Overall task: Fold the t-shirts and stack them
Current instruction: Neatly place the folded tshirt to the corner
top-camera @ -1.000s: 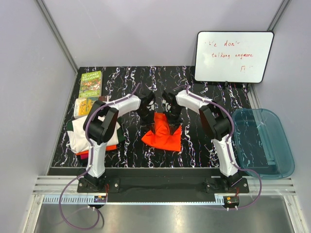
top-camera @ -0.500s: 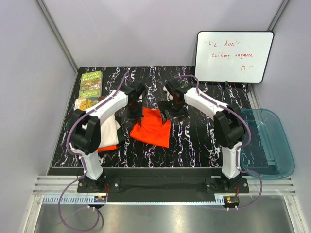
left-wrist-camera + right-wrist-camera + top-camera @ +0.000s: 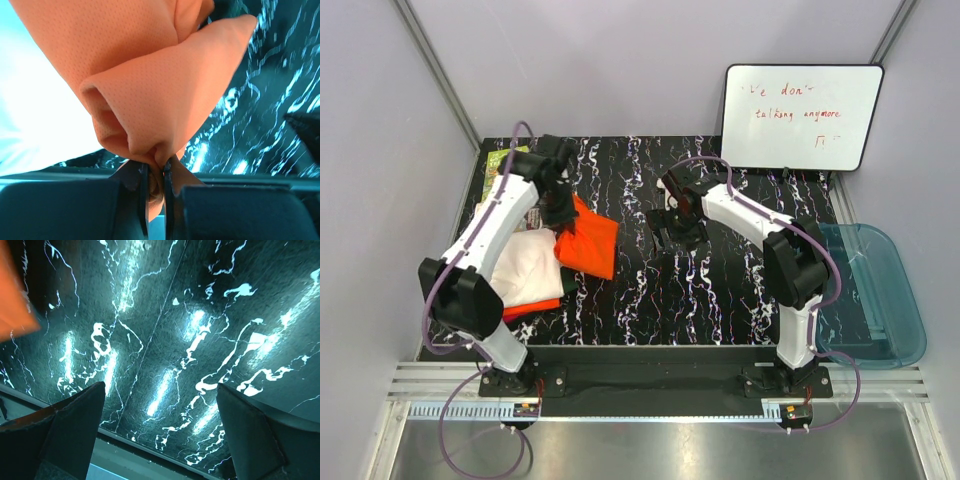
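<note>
The left gripper (image 3: 154,172) is clamped tight on a bunched fold of the orange shirt (image 3: 592,238). The cloth fans out from the pinched point, away from the fingers. In the top view this shirt sits directly at the gripper, at the right edge of the white shirt (image 3: 525,268); whether it rests on it cannot be told. The white shirt tops the pile at the left of the table (image 3: 680,295), and an edge of the red-orange shirt (image 3: 520,311) shows beneath it.

The right gripper (image 3: 670,226) has its jaws spread wide and grasps nothing. It is over bare table, well apart from the orange shirt. In the right wrist view, one orange corner shows at the upper left, clear of both fingers.
</note>
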Available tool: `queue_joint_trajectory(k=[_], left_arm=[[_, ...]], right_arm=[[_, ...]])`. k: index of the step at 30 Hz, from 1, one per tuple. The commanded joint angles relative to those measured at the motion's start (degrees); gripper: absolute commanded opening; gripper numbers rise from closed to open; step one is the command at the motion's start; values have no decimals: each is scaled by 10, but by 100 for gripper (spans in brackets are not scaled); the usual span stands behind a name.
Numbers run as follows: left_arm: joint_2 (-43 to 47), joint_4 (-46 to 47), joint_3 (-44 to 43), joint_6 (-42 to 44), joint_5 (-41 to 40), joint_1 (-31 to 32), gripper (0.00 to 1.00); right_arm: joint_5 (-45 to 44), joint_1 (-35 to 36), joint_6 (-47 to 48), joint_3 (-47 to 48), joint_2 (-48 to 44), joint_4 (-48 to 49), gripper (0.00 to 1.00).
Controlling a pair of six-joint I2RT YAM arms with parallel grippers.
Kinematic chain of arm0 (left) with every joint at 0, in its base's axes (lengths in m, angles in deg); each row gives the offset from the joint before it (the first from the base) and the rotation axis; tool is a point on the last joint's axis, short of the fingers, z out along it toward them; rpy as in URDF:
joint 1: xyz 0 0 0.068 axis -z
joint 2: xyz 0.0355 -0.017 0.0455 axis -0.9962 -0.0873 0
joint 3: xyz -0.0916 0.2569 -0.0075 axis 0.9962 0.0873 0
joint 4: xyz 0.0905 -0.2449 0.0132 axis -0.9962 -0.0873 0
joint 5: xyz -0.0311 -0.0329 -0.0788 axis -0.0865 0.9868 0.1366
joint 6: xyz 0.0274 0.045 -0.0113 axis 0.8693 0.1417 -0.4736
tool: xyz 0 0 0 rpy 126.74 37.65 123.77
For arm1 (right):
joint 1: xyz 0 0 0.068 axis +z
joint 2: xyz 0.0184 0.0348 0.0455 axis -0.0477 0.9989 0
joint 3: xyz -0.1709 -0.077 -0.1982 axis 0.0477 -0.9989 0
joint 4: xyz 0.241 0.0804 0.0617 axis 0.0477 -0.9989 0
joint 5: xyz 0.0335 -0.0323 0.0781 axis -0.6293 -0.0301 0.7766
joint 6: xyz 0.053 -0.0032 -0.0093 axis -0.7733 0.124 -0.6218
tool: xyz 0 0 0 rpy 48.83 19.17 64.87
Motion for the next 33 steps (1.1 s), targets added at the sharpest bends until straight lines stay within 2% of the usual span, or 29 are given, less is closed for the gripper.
queue_joint_trajectory(k=[1,7,12,18,25,33], left_arm=[[51,-32,-33,-3,-24,-48,0],[105,-67,-11,-3,-29,-106,0],[182,-87,58,-6,-27,-160,0],[247,-73,181,30,3,-302,0],[262,-32,283,43,-14,-357,0],[220,29,296,68,-26,-430,0]], right_arm=[[23,-1,7,-12,-4,18,100],[25,-1,6,-36,-7,26,100],[32,-1,4,-42,-3,30,100],[41,-1,3,-35,5,30,100],[47,-1,4,-36,5,29,100],[59,-2,2,-36,9,29,100]])
